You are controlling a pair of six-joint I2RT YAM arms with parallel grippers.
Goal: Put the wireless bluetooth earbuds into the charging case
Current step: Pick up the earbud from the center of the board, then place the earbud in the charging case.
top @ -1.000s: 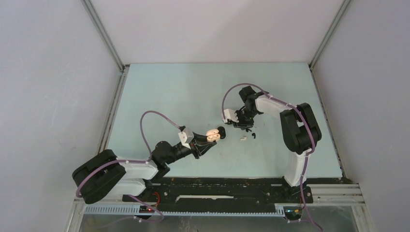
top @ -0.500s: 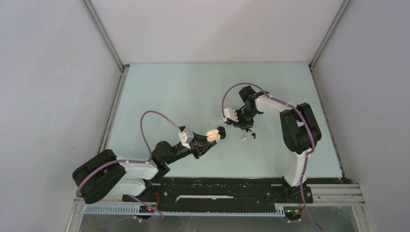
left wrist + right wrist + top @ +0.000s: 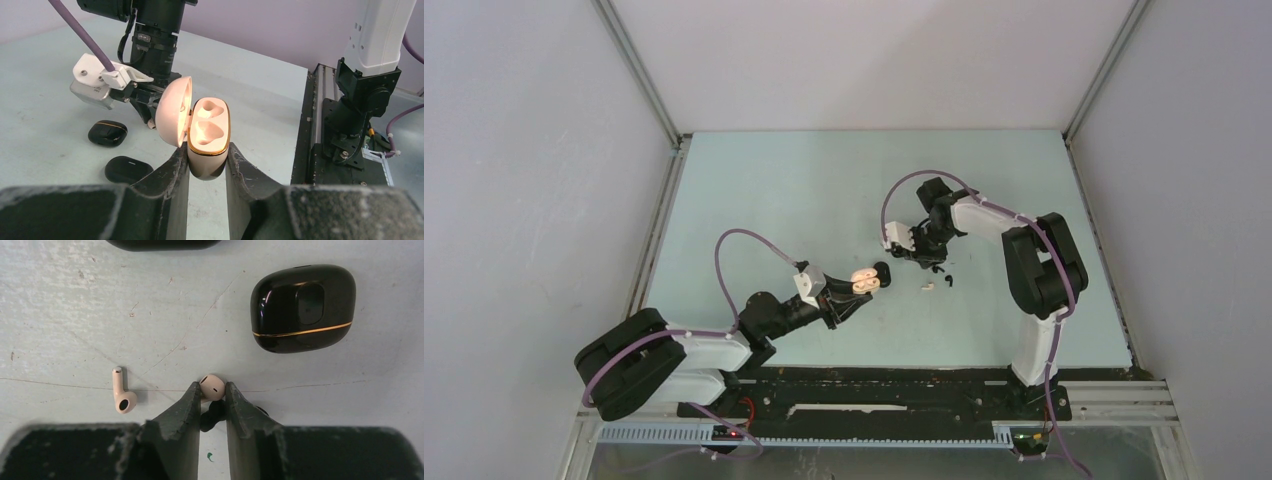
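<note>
My left gripper [image 3: 207, 161] is shut on the open charging case [image 3: 209, 134], pale pink with a gold rim. Its lid is swung left and both sockets are bare. In the top view the case [image 3: 865, 279] is held above the table's middle. My right gripper [image 3: 212, 392] is shut on a pale earbud [image 3: 213, 386] at its fingertips, close over the table. In the top view this gripper [image 3: 927, 263] is just right of the case. A second pale earbud [image 3: 122, 397] lies on the table to the left; it also shows in the top view [image 3: 928, 286]. A dark shape [image 3: 212, 416] lies under the fingers.
A shut black case with a gold line [image 3: 302, 307] lies ahead of the right gripper, and another black case [image 3: 162, 244] lies at the top edge. Both show in the left wrist view [image 3: 107, 133] [image 3: 128, 169]. A small black earbud [image 3: 949, 280] lies beside the white one.
The right gripper has hardly moved in the top view. The left arm and the open case have hardly moved.
</note>
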